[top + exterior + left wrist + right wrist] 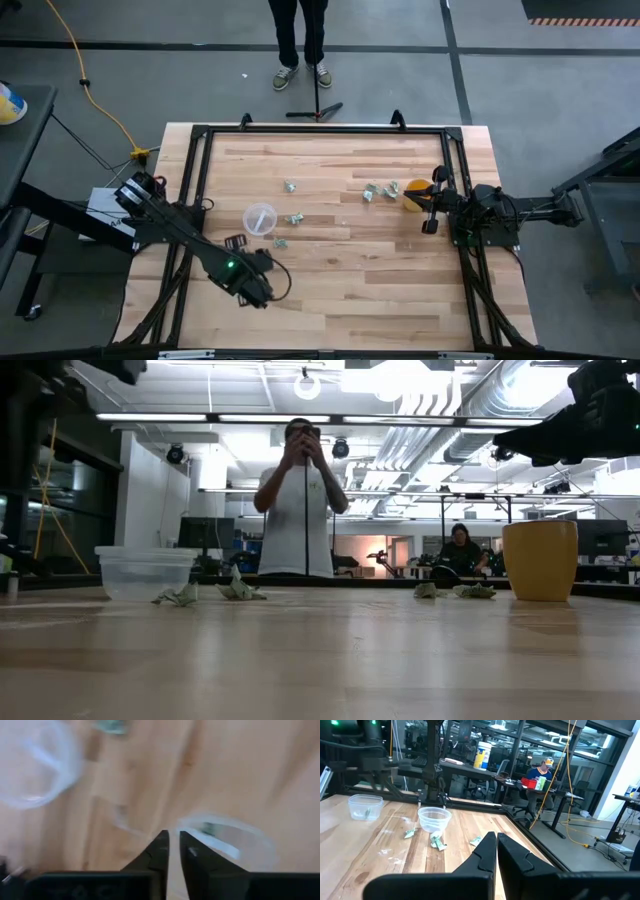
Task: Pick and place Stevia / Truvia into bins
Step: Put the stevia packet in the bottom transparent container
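Left gripper: hung low over the table beside a bin, fingers nearly together, nothing held
Right gripper: waited at the table's right edge beside a yellow cup, fingers almost closed, empty
Bins: one clear cup stood left of centre; a second sat just by the left fingertips with one packet inside
Stevia packets: loose on the wood, some near the clear cup, others near the yellow cup
Progress: judged early, most packets not yet binned
Risk: the light cup could be knocked or tipped by the left fingers so close to its rim
Risk: flat, crumpled paper may slip a pinch
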### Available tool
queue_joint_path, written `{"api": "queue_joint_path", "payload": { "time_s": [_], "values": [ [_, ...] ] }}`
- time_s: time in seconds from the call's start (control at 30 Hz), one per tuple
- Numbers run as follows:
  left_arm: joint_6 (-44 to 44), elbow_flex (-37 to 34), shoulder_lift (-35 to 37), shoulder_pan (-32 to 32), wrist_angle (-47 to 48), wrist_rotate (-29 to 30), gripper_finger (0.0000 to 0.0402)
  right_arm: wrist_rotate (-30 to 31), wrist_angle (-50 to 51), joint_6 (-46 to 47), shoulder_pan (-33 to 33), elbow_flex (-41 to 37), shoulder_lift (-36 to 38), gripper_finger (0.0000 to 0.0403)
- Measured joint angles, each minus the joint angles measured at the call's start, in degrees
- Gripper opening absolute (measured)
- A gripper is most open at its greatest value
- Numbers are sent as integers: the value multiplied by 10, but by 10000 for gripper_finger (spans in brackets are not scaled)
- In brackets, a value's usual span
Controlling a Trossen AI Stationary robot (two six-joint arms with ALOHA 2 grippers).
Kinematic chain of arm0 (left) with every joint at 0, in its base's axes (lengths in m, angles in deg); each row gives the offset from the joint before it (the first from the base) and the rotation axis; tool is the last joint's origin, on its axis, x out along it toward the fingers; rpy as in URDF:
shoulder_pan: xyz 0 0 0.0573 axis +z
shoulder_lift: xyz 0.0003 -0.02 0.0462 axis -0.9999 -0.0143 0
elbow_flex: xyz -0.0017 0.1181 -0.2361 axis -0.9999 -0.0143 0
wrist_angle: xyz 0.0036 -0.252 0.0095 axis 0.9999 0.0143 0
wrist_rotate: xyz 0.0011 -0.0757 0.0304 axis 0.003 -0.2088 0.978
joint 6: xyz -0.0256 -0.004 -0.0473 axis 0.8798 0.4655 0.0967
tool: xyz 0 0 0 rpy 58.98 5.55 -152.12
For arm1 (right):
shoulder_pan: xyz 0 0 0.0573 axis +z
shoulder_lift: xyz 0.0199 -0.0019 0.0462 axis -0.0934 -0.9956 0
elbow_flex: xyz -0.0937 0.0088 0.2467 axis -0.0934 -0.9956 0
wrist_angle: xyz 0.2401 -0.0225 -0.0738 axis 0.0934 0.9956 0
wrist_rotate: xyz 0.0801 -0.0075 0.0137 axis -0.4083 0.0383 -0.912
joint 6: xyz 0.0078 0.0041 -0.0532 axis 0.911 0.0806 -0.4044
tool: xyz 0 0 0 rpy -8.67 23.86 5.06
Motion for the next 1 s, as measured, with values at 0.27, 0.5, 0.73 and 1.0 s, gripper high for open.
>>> {"api": "queue_joint_path", "payload": {
  "time_s": [0.27, 0.5, 0.73, 1.0],
  "values": [
    [-133, 0, 0, 83, -87, 62, 216, 1, 0, 0, 0, 0, 0, 7],
    [-312, -8, -18, 144, -178, 63, 262, 1, 5, 0, 0, 0, 0, 7],
    [-390, -62, -48, 203, -251, -5, 245, 1, 13, 0, 0, 0, -2, 7],
    [-397, -110, -55, 239, -279, -13, 230, 1, 14, 0, 0, 0, -2, 7]
  ]
}}
